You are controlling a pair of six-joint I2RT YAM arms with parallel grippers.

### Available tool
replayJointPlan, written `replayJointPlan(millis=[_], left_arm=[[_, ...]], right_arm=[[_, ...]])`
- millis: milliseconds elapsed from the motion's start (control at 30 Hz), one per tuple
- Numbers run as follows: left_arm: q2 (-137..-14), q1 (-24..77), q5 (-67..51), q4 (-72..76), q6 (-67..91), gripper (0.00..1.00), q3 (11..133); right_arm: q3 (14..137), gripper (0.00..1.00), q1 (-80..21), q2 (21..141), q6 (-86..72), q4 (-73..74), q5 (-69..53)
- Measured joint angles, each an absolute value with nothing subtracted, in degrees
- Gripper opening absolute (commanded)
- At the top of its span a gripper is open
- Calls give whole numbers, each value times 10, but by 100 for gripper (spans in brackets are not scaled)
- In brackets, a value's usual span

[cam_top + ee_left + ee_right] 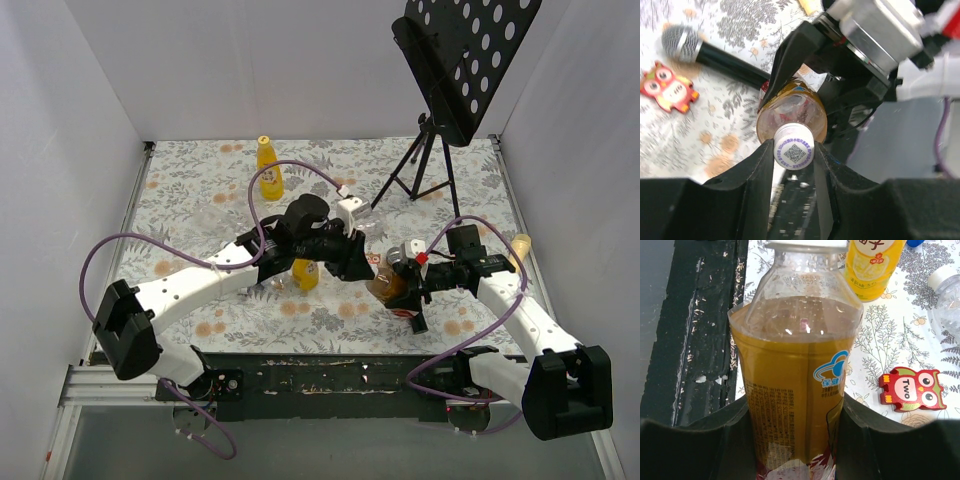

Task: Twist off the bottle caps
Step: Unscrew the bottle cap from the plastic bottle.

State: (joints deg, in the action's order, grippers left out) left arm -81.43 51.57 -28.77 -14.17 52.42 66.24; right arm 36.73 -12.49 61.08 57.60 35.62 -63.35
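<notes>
1. Brown bottle [795,375]: squat, part full of amber liquid, held between the two arms at the near right of the flowered surface [200,200]. Whether its base touches the surface cannot be told.
2. Right gripper [795,432]: clamped on the bottle's lower body, one finger on each side of the label.
3. White cap [793,150]: on the bottle's neck, printed code on top, not yet off.
4. Left gripper [792,161]: clenched on the white cap, a finger pressed against each side.
5. Risk, slip: the cap is small and smooth, so a twist could let the fingers skid round it without turning it.
6. Risk, co-rotation: the bottle wall is thin and rounded. If the right gripper's hold is weak, the bottle may turn with the cap.
7. Risk, spill: once the cap is loose, squeezing the soft body could push liquid out of the neck.
8. Left wrist view only: the cap's top and the finger contact on it. A microphone [715,52] lies beyond.
9. Right wrist view only: the liquid level and the label. The cap is cut off at the frame's top edge.
10. Top view only: both arms meeting over the bottle, a yellow juice bottle [268,170] standing well apart at the back, and a music stand [450,60].
</notes>
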Motion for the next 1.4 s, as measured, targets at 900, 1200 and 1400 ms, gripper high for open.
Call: replayJointPlan(millis=[900, 1200, 1400], left_arm=[[-794, 507, -158, -179, 665, 96, 715], [-712, 507, -150, -179, 545, 98, 715], [-683, 507, -182, -180, 429, 98, 712]], right_arm=[[367, 1, -124, 617, 581, 350, -620], [367, 1, -124, 617, 585, 351, -618], [367, 1, -124, 617, 587, 353, -618]])
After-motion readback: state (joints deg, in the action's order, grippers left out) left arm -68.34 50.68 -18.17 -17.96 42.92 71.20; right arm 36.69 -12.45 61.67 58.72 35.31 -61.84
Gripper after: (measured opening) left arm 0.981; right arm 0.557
